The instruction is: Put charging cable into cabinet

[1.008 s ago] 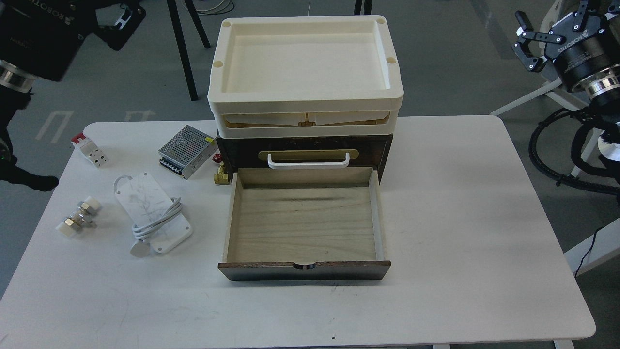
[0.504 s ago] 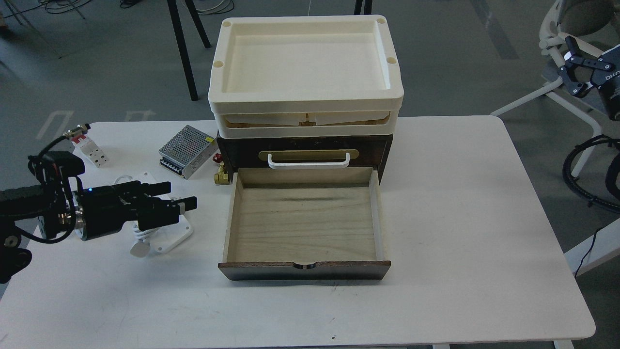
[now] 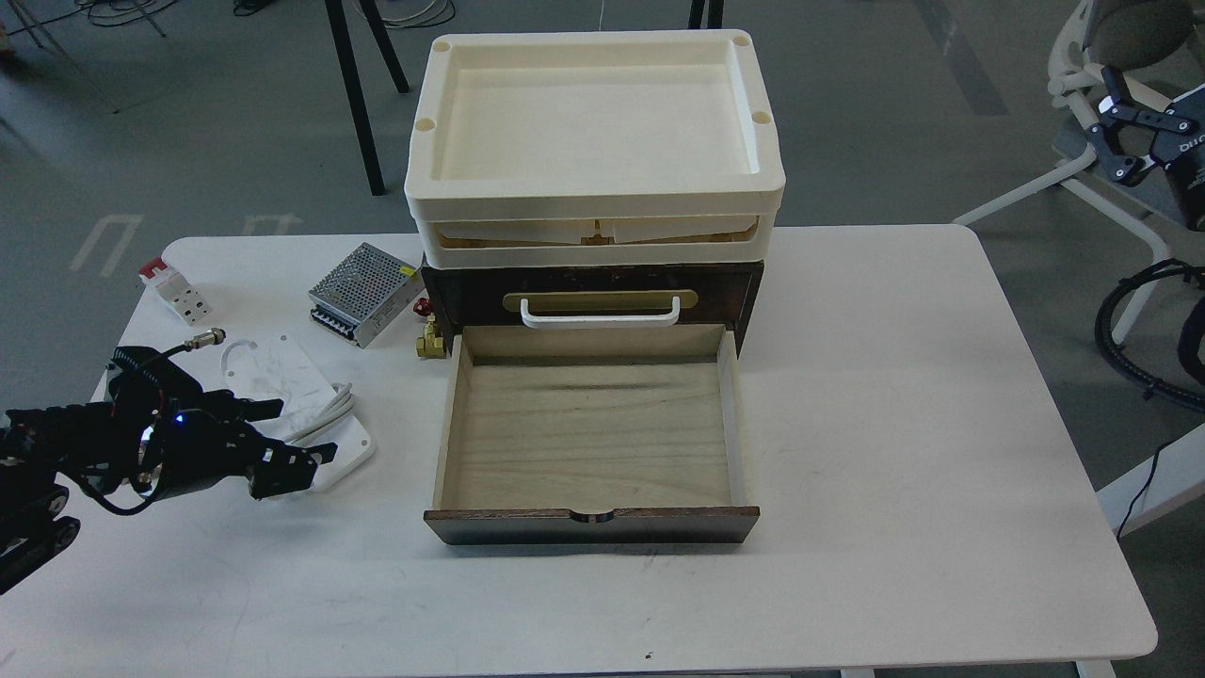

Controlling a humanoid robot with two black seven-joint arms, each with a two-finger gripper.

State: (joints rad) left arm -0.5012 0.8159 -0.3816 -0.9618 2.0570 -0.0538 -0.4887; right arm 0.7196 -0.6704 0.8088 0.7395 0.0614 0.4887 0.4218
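Note:
The charging cable (image 3: 282, 375), a scuffed flat white block with a white cord wrapped round its middle, lies on the table left of the cabinet. My left gripper (image 3: 303, 431) comes in from the left, open, with both fingers over the block's near half; its body hides the plug end. I cannot tell whether it touches the block. The cabinet (image 3: 591, 282) is dark brown with a white handle; its light wood drawer (image 3: 588, 435) is pulled out and empty. My right gripper (image 3: 1122, 127) is open, off the table at the far right.
A perforated silver power-supply box (image 3: 362, 292) and a white-and-red switch block (image 3: 175, 290) lie at the back left. A brass fitting (image 3: 431, 345) sits by the cabinet's left corner. Cream trays (image 3: 593, 193) are stacked on the cabinet. A chair (image 3: 1083, 179) stands off the table's right.
My left arm swung in from the upper left and down over the cable, fingers still apart. My right arm moved right toward the view's edge.

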